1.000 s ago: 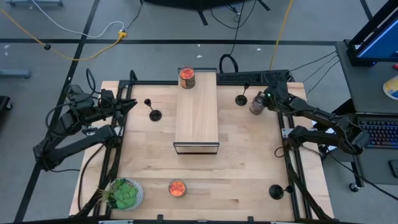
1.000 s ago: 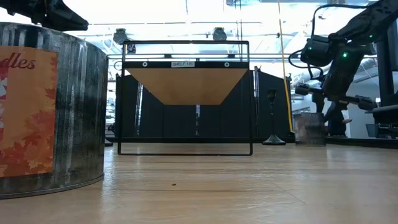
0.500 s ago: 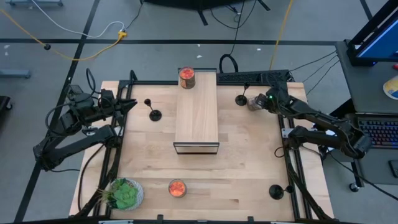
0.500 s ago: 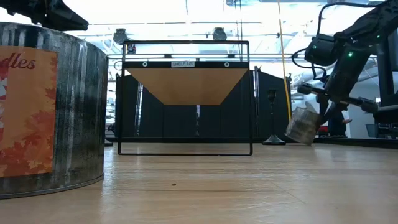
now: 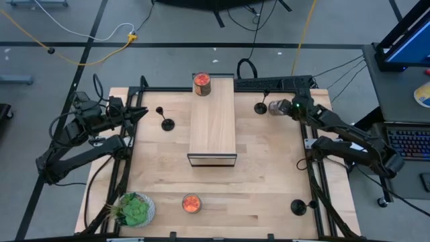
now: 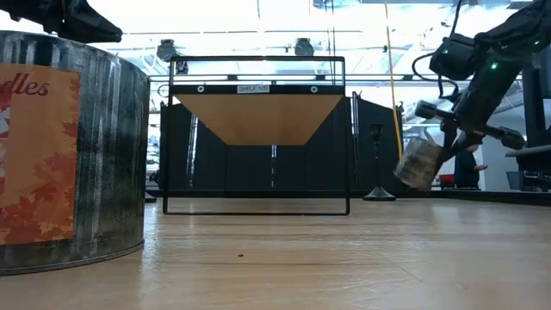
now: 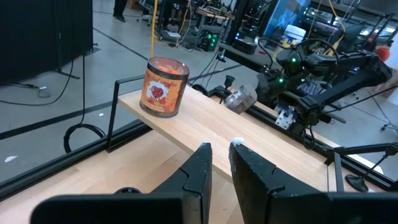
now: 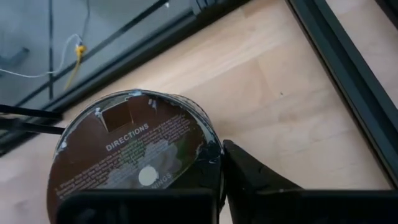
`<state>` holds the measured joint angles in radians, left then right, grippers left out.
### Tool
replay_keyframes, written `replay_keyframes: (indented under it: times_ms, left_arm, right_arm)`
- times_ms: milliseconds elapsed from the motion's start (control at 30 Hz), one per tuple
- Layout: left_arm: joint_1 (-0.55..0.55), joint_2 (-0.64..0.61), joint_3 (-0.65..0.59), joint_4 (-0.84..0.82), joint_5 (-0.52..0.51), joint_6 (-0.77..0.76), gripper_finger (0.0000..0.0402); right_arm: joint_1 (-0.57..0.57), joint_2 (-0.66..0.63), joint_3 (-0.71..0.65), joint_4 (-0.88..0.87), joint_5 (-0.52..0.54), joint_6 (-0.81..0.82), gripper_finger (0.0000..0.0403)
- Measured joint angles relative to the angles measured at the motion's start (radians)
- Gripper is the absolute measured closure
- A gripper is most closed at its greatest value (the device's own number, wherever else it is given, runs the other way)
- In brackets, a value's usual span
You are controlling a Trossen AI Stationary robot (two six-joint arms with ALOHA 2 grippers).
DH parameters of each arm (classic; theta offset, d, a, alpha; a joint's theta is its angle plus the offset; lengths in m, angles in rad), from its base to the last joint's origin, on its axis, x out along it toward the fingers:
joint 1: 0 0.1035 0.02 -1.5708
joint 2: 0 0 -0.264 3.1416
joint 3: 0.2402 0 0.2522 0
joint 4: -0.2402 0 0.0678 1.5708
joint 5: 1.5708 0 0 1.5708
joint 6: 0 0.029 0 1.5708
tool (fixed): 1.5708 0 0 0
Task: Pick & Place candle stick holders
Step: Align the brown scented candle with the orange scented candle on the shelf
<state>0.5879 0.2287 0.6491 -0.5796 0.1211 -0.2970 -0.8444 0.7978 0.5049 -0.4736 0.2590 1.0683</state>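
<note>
While the right pincer (image 5: pixel 279 107) hangs at the far right part of the pale wooden surface (image 5: pixel 262 175), its fingers are closed on the rim of a silvery-grey round jar (image 5: pixel 275 107), which is tipped on its side and lifted clear of the wood in the low view (image 6: pixel 419 164); the right wrist view shows the jar's brown underside with a printed label (image 8: pixel 134 163). Just beside the jar stands one small black candle stick holder with a round flat base and thin upright stem (image 5: pixel 261 107), apart from the pincer. A second black holder (image 5: pixel 166 124) stands to the left of the long light-wood shelf with a black wire frame (image 5: pixel 212 122), which lies along the middle of the surface. A third black holder (image 5: pixel 298 206) stands at the near right corner. On the far end of the shelf sits a short round jar with red-orange contents (image 5: pixel 201 84); another such jar (image 5: pixel 191 204) rests near the front edge, beside a small green plant in a round pot (image 5: pixel 134 210). The left pincer (image 5: pixel 139 114) waits at the left edge, its fingers (image 7: pixel 200 171) a narrow gap apart with nothing between them.
</note>
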Motion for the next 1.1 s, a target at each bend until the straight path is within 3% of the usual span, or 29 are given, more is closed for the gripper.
replay_keyframes:
  times_ms: [300,633,1100]
  left_arm:
    - [0.0,0.0,0.0,0.0,0.0,-0.005,0.0339]
    - [0.0,0.0,0.0,0.001,0.0,-0.006,0.0339]
    - [0.0,0.0,0.0,0.001,0.0,-0.002,0.0339]
  right_arm:
    - [0.0,-0.07,0.032,-0.006,0.058,-0.018,0.0403]
    - [0.0,-0.074,0.255,-0.039,0.14,-0.176,0.0403]
    - [0.084,0.103,0.571,-0.052,0.068,-0.335,0.0403]
